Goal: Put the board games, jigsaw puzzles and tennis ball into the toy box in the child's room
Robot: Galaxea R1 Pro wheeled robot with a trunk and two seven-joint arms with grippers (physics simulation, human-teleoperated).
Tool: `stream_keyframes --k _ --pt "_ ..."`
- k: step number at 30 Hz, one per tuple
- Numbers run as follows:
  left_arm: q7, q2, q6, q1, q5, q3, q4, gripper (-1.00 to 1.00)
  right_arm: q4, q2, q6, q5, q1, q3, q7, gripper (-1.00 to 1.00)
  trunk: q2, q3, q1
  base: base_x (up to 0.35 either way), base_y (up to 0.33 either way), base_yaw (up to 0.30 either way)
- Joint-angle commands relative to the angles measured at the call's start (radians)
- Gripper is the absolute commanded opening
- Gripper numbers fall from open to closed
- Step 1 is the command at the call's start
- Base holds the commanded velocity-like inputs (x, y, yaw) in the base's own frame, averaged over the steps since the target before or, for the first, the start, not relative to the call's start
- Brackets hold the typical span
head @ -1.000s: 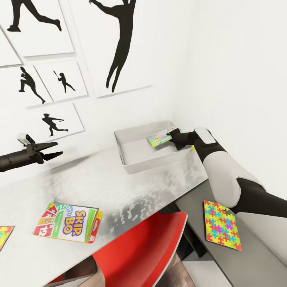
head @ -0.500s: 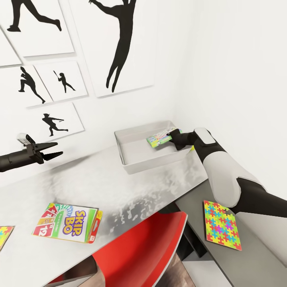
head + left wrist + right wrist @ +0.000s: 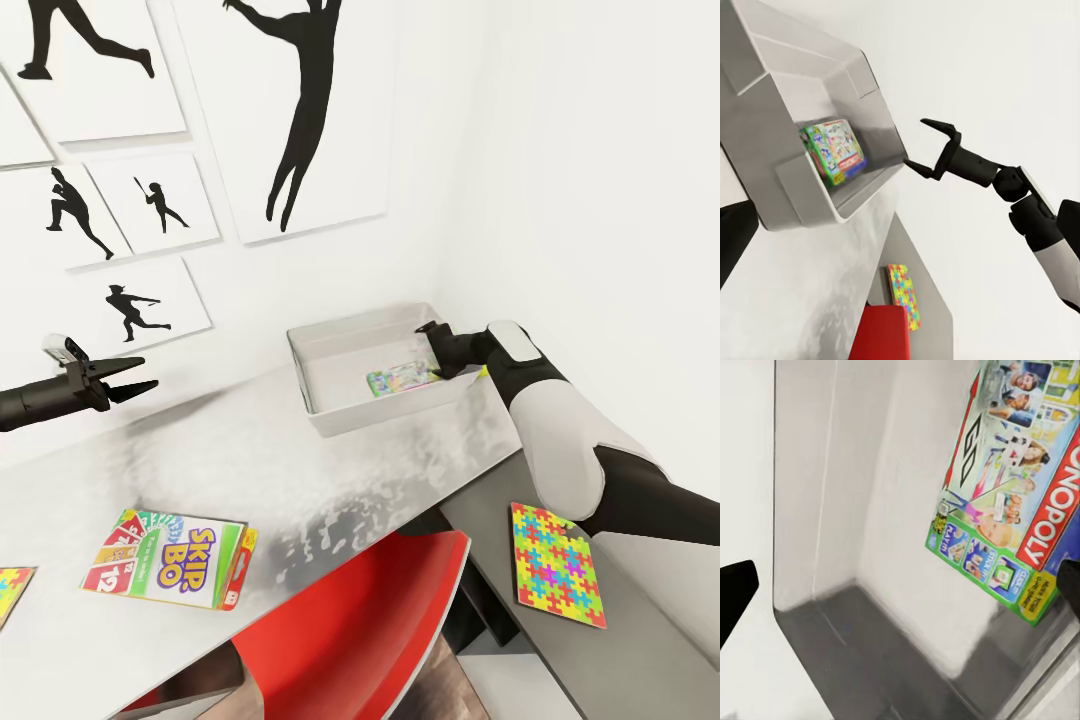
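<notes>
The light-grey toy box (image 3: 345,418) stands at the table's far corner. A green-edged Monopoly board game (image 3: 402,379) lies tilted inside it, against the near wall (image 3: 834,150) (image 3: 1009,502). Just above the box's right rim my right gripper (image 3: 428,352) (image 3: 915,142) hangs open, holding nothing. A Skip-Bo board game (image 3: 170,558) lies on the light-grey table (image 3: 300,470) near its front edge. One jigsaw puzzle (image 3: 556,563) (image 3: 902,295) rests on the lower dark section, another (image 3: 12,590) at the left edge. My left gripper (image 3: 148,374) hovers open at left. A yellow-green sliver (image 3: 483,372) beside my right wrist may be the tennis ball.
A red swivel chair (image 3: 340,640) is tucked under the table's front edge, between the Skip-Bo box and the lower section. White walls with black baseball silhouettes (image 3: 300,110) close the corner behind the toy box.
My right gripper has opened and the Monopoly box has dropped from it into the toy box. The left arm has not moved.
</notes>
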Motion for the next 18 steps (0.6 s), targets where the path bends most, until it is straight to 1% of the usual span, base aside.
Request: stream_keyframes --k 1,18 --pt "-0.004 0.000 0.011 -0.001 -0.001 0.000 0.000 1.00 -0.002 0.001 0.001 -0.010 -0.001 -0.003 -0.010 1.00 -0.002 -0.002 0.001 0.000 0.000 0.000" --pt "-0.004 0.000 0.011 -0.001 -0.001 0.000 0.000 1.00 -0.005 0.001 0.003 -0.011 0.003 -0.003 -0.010 1.00 -0.002 -0.002 0.001 0.000 0.000 0.000"
